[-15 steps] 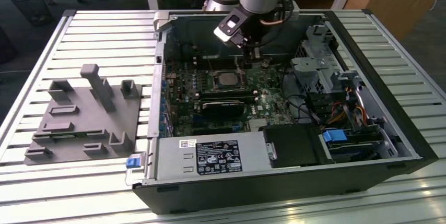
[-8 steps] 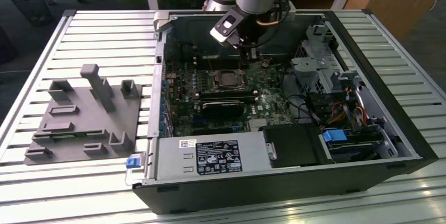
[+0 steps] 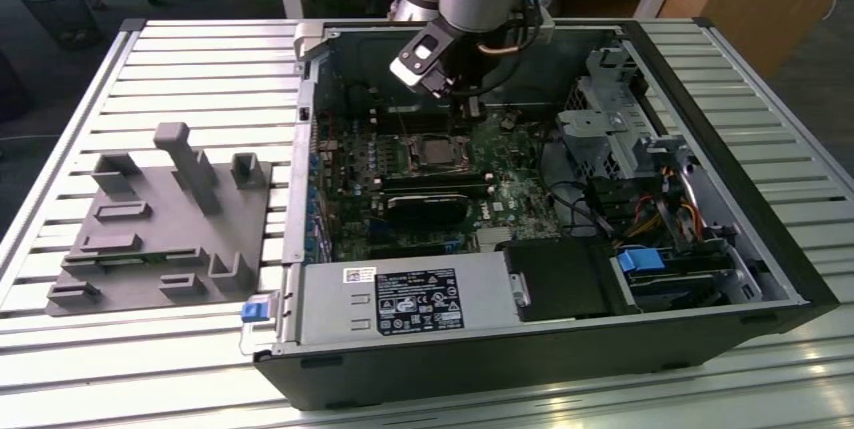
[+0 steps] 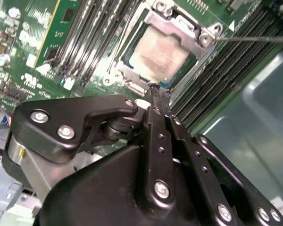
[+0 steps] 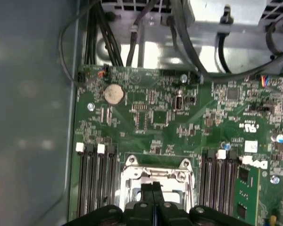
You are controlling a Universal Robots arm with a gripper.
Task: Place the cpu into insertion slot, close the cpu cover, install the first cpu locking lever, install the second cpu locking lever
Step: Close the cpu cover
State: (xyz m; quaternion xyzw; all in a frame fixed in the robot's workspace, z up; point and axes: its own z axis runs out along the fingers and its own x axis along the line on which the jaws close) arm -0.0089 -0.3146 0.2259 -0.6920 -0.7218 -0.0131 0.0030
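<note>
- The jaws are clenched on nothing: in both wrist views the two black fingers (image 4: 153, 123) lie flat against each other.
- The gripper (image 4: 155, 90) has its tip just beside the edge of the cpu cover (image 4: 179, 22); I cannot tell whether it touches.
- The cpu (image 4: 160, 56) lies flat in its socket, its pale silvery top showing through the cover's window.
- The cpu cover is down over the chip, framing it on all sides.
- A thin metal lever rod (image 4: 254, 38) runs from one corner of the cover out across the neighbouring memory slots (image 4: 226, 61); whether it is latched cannot be told.
- In the first wrist view the gripper (image 5: 153, 187) is over the cover (image 5: 155, 173), with banks of memory slots (image 5: 95, 181) on either side and a coin cell battery (image 5: 114, 93) further up the green motherboard (image 5: 165, 117).
- In the exterior view the gripper (image 3: 470, 107) hangs inside the open computer case (image 3: 747, 249), at about one o'clock from the insertion slot (image 3: 434, 152) and near it.
- The black heatsink (image 3: 427, 211) sits at six o'clock from the slot.
- The power supply (image 3: 400, 304) lies further out along six o'clock.
- A grey fixture block (image 3: 160, 219) rests on the slatted table (image 3: 80, 369) at nine o'clock from the case, apart from it.
</note>
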